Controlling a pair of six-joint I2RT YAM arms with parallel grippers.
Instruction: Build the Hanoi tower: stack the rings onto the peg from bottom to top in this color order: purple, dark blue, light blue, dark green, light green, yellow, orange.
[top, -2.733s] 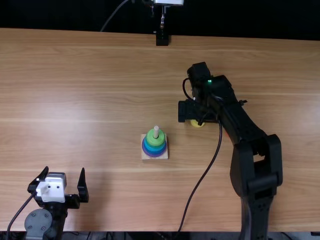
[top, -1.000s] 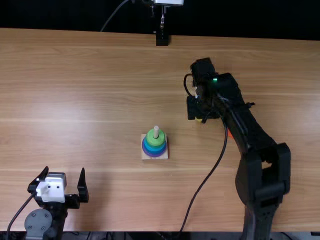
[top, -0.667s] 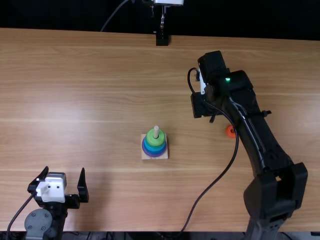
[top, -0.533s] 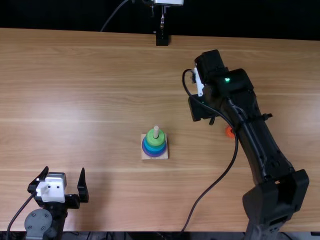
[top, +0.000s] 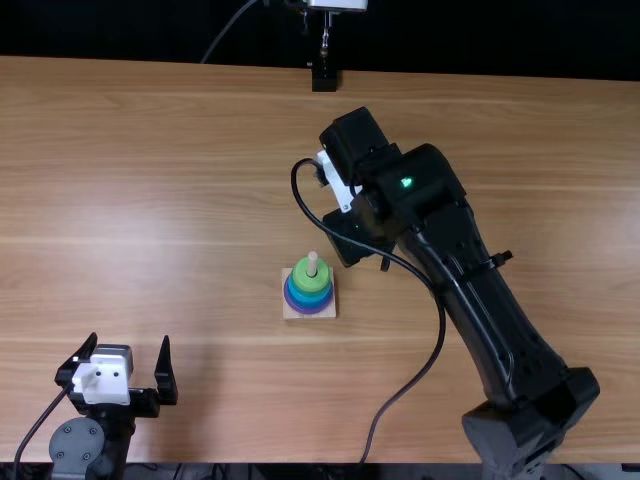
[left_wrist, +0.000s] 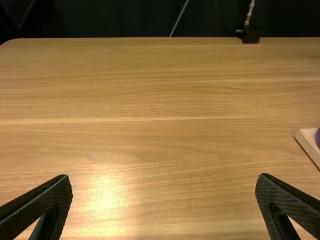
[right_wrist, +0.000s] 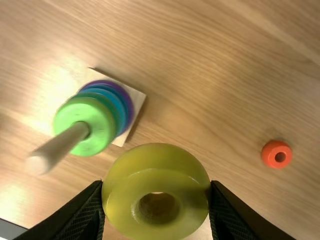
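Observation:
The peg (top: 312, 262) stands mid-table on its wooden base with purple, blue shades and green rings on it; in the right wrist view the top ring (right_wrist: 95, 117) is light green. My right gripper (top: 350, 250) is above the table, up and right of the peg in the top view. In the right wrist view, the right gripper (right_wrist: 156, 202) is shut on the yellow ring (right_wrist: 156, 175), its hole visible. An orange ring (right_wrist: 276, 154) lies on the table. My left gripper (top: 128, 365) rests at the near left, and the left gripper (left_wrist: 164, 205) stands open with nothing between its fingers.
The wooden table (top: 180, 170) stretches around the tower's base. A black mount (top: 324, 76) stands at the far edge. The right arm (top: 490, 320) and its loose cable (top: 428, 360) lie to the right of the tower.
The right arm lifted and swung left toward the tower, carrying the yellow ring from where it lay. The orange ring came into sight and is covered again in the top view. The left arm stayed still.

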